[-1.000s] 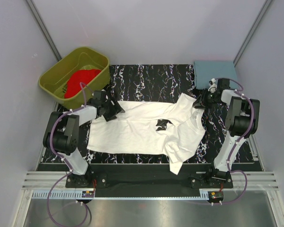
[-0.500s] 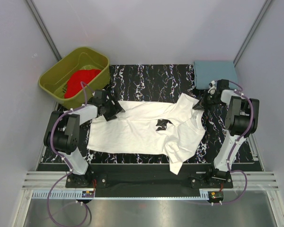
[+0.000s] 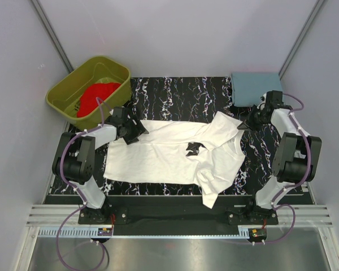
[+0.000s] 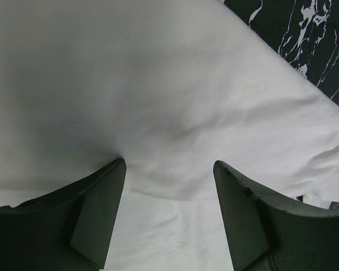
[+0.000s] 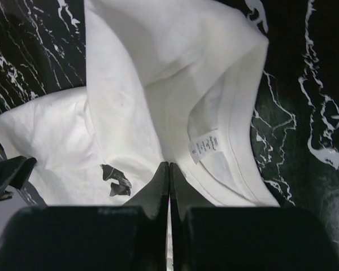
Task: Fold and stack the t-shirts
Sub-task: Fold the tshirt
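**Fold the collar end over slowly**

My left gripper (image 4: 169, 164) hangs wide open over the hem of the white shirt (image 3: 169, 152), empty. My right gripper (image 5: 169, 166) is pinched on cloth beside the collar; I'd draw it across gently. Beyond, the red shirt (image 3: 96, 96) lies in the tub (image 3: 62, 99).

No wording can be read anywhere. A small label (image 5: 204, 148) is seen inside the collar of the white shirt (image 5: 158, 73), its print too fine to be made out. The black chest mark (image 5: 115, 179) is crumpled and illegible.
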Motion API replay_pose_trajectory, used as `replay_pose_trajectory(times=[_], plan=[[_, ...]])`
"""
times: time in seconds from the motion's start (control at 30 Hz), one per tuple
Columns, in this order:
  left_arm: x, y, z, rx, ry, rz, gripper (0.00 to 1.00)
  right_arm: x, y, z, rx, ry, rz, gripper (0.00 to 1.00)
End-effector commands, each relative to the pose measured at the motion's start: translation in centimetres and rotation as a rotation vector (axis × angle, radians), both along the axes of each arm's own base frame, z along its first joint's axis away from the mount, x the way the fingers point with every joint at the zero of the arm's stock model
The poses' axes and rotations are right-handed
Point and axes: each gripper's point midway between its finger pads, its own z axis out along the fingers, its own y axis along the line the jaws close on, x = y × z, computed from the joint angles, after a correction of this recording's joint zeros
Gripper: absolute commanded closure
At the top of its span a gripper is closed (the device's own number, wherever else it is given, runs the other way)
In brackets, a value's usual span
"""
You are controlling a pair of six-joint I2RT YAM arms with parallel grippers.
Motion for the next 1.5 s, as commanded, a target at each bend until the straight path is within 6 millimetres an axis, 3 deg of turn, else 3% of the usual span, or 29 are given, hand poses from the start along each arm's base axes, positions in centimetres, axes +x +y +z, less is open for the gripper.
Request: replay_pose_trajectory(times=[0.0,0.13,0.23,0.4,0.47,0.57,0.6,0.67,0.7,0.8,0.9,0.93,0.97,1.03,1.07,1.1,1.27,1.47], plan=[[-1.0,2.2,-2.9,0.117,0.091,0.054,0.28,-2.9,-0.6,1.3,-0.043,0.081,-0.116,1.00],[-1.0,2.3,-3.1,0.118,0.099,0.060,0.28,-5.0,0.5,2.7,0.031,0.094,-0.199,1.00],[-0.6,2.3,-1.9,0.122,0.072,0.057,0.28,-6.3,2.0,3.4,0.101,0.063,-0.209,1.00],[0.1,0.2,4.2,0.126,-0.079,-0.045,0.27,-6.9,2.8,3.8,0.143,-0.011,-0.232,1.00],[-0.1,-2.3,7.3,0.117,-0.156,-0.113,0.27,-6.9,2.9,4.0,0.156,-0.017,-0.243,1.00],[-1.9,-6.2,9.7,0.067,-0.207,-0.186,0.27,-6.9,3.4,3.9,0.189,-0.020,-0.233,1.00],[-2.6,-8.4,10.3,0.034,-0.234,-0.229,0.28,-7.0,3.5,4.0,0.195,-0.025,-0.230,1.00],[-3.9,-11.0,10.7,-0.048,-0.237,-0.250,0.30,-6.9,3.7,4.4,0.203,-0.036,-0.224,1.00],[-4.5,-13.4,11.4,-0.106,-0.279,-0.285,0.30,-6.9,3.8,4.6,0.207,-0.047,-0.220,1.00],[-6.2,-18.1,11.4,-0.260,-0.297,-0.316,0.34,-7.0,4.0,5.0,0.212,-0.062,-0.216,1.00],[-6.7,-21.1,10.1,-0.310,-0.269,-0.334,0.37,-7.1,4.1,5.3,0.224,-0.079,-0.213,1.00],[-7.1,-22.7,10.4,-0.324,-0.272,-0.360,0.37,-7.1,4.2,5.3,0.230,-0.078,-0.210,1.00],[-7.1,-23.7,9.2,-0.326,-0.245,-0.363,0.37,-7.1,4.3,5.4,0.235,-0.086,-0.208,1.00],[-7.6,-25.6,8.9,-0.358,-0.236,-0.382,0.39,-7.2,4.5,5.4,0.247,-0.089,-0.209,1.00],[-7.7,-26.3,7.6,-0.372,-0.199,-0.366,0.40,-7.1,4.5,5.5,0.250,-0.098,-0.207,1.00],[-7.8,-27.4,8.2,-0.414,-0.218,-0.376,0.43,-7.3,4.6,5.2,0.252,-0.093,-0.205,1.00],[-7.7,-30.2,7.1,-0.410,-0.191,-0.366,0.45,-7.5,5.0,4.7,0.272,-0.090,-0.181,1.00],[-6.9,-30.9,6.0,-0.378,-0.190,-0.333,0.44,-8.0,5.2,3.9,0.277,-0.087,-0.177,1.00]])
